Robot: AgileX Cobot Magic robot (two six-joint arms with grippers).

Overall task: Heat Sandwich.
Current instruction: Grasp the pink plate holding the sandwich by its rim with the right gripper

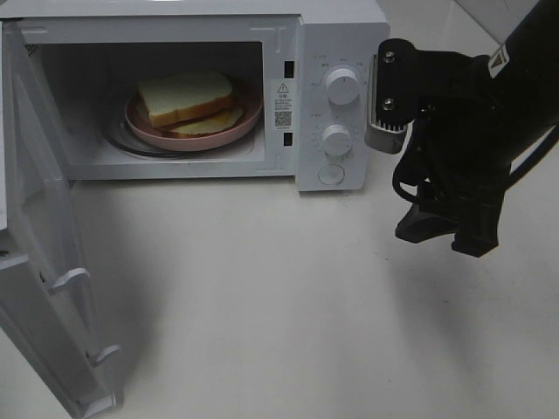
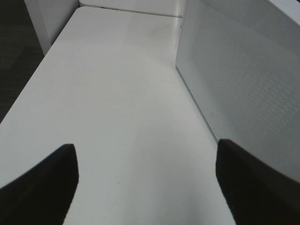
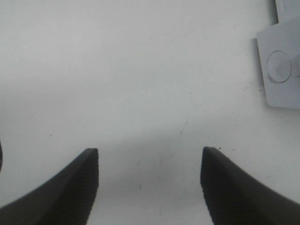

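Note:
The sandwich [image 1: 185,96], white bread with tan crust and pale yellow filling, lies on a round pink plate [image 1: 229,131] inside the white microwave [image 1: 341,26], whose door [image 1: 44,288] hangs wide open at the left. To the right of the microwave's control panel, my right gripper [image 1: 447,237] points down at the table, open and empty; the right wrist view shows its fingers [image 3: 70,187] spread over bare table. My left gripper [image 2: 145,187] is outside the exterior view; its wrist view shows it open and empty beside a perforated white panel [image 2: 243,93].
Two white knobs [image 1: 341,85] [image 1: 336,139] and a round button [image 1: 331,175] sit on the microwave's panel. A grey piece with a round disc [image 3: 279,70] shows at the edge of the right wrist view. The white table [image 1: 262,297] extends in front of the microwave.

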